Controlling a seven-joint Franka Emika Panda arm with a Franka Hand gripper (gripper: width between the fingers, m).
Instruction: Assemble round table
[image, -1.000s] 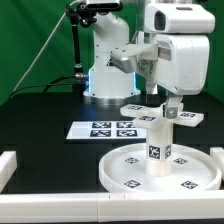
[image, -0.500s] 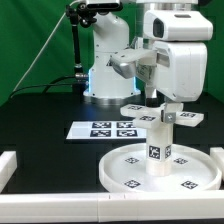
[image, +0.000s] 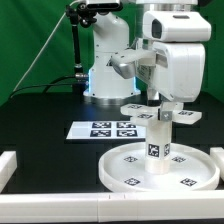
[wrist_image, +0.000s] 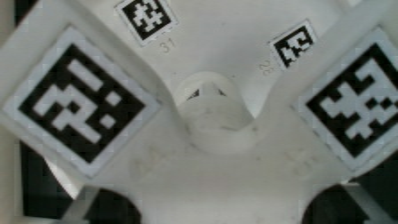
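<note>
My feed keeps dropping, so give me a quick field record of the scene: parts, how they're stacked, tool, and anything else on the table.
disc: round disc lies flat on the table, near the front
leg: cylinder leg stands upright at the disc's centre
base: cross-shaped base sits on top of the leg
tool: tool down at the base; open or shut cannot be told
marker board: marker board flat, at the exterior view's left of the leg

Bulky white arm (image: 170, 55), grey joints

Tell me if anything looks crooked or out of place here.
Nothing stands out. The leg stands upright at the middle of the round disc, the cross-shaped base sits level on top, and the marker board lies flat.
</note>
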